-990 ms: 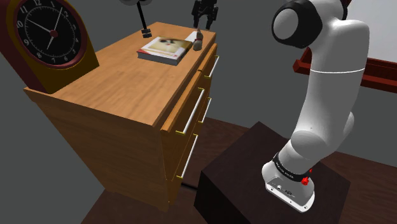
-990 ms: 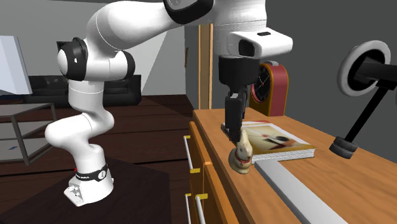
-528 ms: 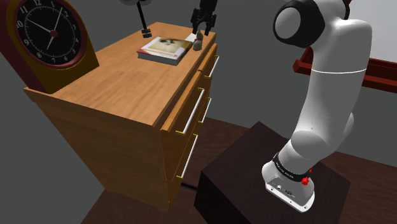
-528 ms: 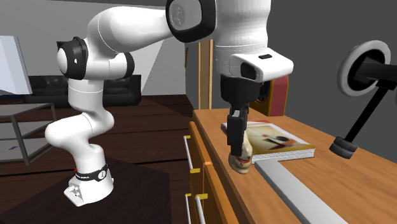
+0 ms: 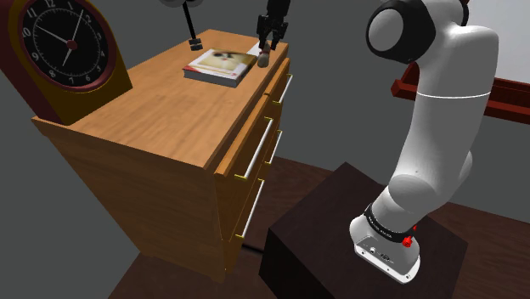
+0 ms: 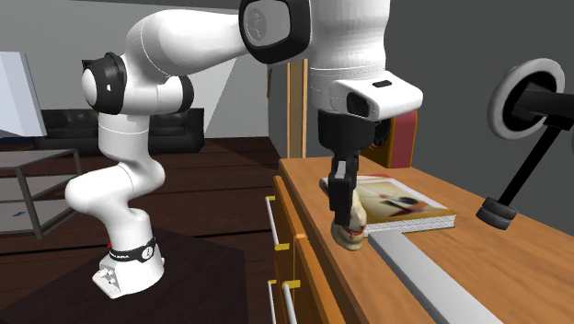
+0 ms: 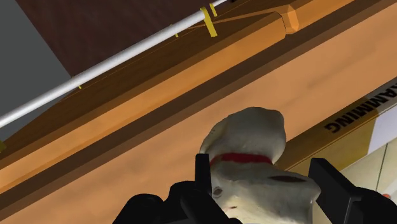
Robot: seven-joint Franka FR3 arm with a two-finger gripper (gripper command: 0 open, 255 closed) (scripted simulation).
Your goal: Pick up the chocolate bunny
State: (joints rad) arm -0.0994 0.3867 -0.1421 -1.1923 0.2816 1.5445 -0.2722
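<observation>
Hand [image 6: 344, 217] around cream, red-collared bunny [image 7: 251, 137] atop wooden dresser [image 5: 170, 110], beside book [image 5: 217, 64]

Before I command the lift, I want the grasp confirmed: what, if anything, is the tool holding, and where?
Cannot be told. The tool straddles the bunny at its collar; the bunny rests on the dresser.

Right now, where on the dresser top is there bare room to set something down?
The widest bare patch is the dresser top between the clock and the book. The book's end is crowded: the lamp base stands behind the book, and the bunny is at the drawer-side edge with the gripper around it.
</observation>
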